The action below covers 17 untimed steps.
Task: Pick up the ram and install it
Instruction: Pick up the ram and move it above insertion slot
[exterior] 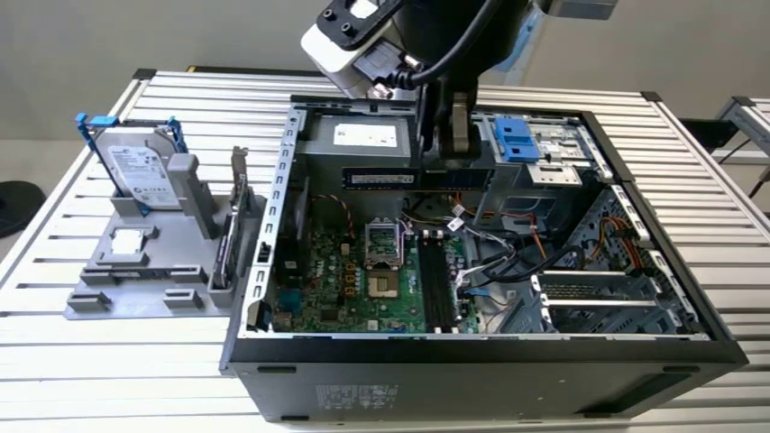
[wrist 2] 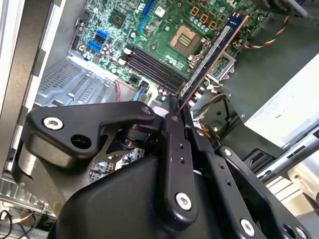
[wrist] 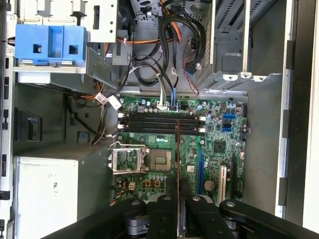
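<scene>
One slatted worktop (exterior: 85, 361) carries one open computer case (exterior: 481, 379), which takes up the middle and the exterior view's right side. One grey stand (exterior: 144, 271) sits by the worktop's edge on the exterior view's left. It holds one silver hard drive (exterior: 139, 171) in a blue bracket, and one upright expansion card (exterior: 241, 194) on the side nearest the case. Inside the case lies one green motherboard (exterior: 349, 280) with four long black memory slots (wrist: 159, 123) side by side.

There is one ram (exterior: 416, 178): a long, thin stick, dark blue with black chips and a pale label. Along one long side runs a copper-coloured edge, which shows in the second wrist view (wrist 2: 212, 55). It hangs level in the air inside the case's open top, above the motherboard and near the case's far wall, clear of the slots. In the first wrist view it is edge-on (wrist: 178, 149), crossing above the slots.

My claw (exterior: 448, 162) is clamped on the ram, its two fingers drawn almost together against the board's flat faces, near its middle.
</scene>
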### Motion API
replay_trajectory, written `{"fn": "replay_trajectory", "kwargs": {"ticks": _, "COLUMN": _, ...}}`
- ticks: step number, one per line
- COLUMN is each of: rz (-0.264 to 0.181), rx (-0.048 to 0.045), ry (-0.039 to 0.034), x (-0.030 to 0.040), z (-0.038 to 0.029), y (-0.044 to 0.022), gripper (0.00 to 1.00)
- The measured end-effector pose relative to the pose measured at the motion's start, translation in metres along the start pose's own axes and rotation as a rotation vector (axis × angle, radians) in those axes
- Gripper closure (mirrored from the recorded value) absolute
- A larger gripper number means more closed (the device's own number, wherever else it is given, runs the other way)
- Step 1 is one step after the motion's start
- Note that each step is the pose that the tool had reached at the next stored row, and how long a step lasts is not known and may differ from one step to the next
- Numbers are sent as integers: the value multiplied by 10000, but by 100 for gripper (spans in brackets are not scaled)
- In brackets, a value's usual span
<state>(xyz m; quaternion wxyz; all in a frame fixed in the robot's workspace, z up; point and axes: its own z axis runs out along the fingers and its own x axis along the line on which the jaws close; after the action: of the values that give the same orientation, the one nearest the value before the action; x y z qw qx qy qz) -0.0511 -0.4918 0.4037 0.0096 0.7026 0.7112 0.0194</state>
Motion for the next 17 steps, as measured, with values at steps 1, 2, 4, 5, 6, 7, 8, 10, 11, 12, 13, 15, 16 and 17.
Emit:
{"fn": "replay_trajectory", "kwargs": {"ticks": 1, "rz": -1, "rx": 1, "ry": 0, "x": 0, "z": 0, "y": 5, "gripper": 100}}
{"fn": "replay_trajectory", "kwargs": {"ticks": 2, "rz": 0, "rx": 0, "ry": 0, "x": 0, "z": 0, "y": 10, "gripper": 100}}
{"fn": "replay_trajectory", "kwargs": {"ticks": 4, "rz": 0, "rx": 0, "ry": 0, "x": 0, "z": 1, "y": 18, "gripper": 100}}
{"fn": "replay_trajectory", "kwargs": {"ticks": 5, "rz": 0, "rx": 0, "ry": 0, "x": 0, "z": 1, "y": 21, "gripper": 100}}
{"fn": "replay_trajectory", "kwargs": {"ticks": 6, "rz": 0, "rx": 0, "ry": 1, "x": 0, "z": 1, "y": 23, "gripper": 100}}
{"fn": "replay_trajectory", "kwargs": {"ticks": 7, "rz": 1, "rx": 0, "ry": 0, "x": 0, "z": 1, "y": 24, "gripper": 100}}
{"fn": "replay_trajectory", "kwargs": {"ticks": 8, "rz": 0, "rx": 0, "ry": 1, "x": 0, "z": 1, "y": 26, "gripper": 100}}
{"fn": "replay_trajectory", "kwargs": {"ticks": 10, "rz": 0, "rx": 0, "ry": 0, "x": 0, "z": 1, "y": 27, "gripper": 100}}
{"fn": "replay_trajectory", "kwargs": {"ticks": 11, "rz": 0, "rx": 0, "ry": 0, "x": 0, "z": 1, "y": 27, "gripper": 100}}
{"fn": "replay_trajectory", "kwargs": {"ticks": 12, "rz": 0, "rx": 0, "ry": 0, "x": 0, "z": 1, "y": 29, "gripper": 100}}
{"fn": "replay_trajectory", "kwargs": {"ticks": 13, "rz": 0, "rx": 0, "ry": 0, "x": 0, "z": 2, "y": 30, "gripper": 100}}
{"fn": "replay_trajectory", "kwargs": {"ticks": 15, "rz": 0, "rx": 0, "ry": 0, "x": 0, "z": 4, "y": 29, "gripper": 100}}
{"fn": "replay_trajectory", "kwargs": {"ticks": 16, "rz": 0, "rx": 0, "ry": 2, "x": 1, "z": 6, "y": 30, "gripper": 100}}
{"fn": "replay_trajectory", "kwargs": {"ticks": 17, "rz": -2, "rx": 0, "ry": 1, "x": 3, "z": 8, "y": 30, "gripper": 100}}
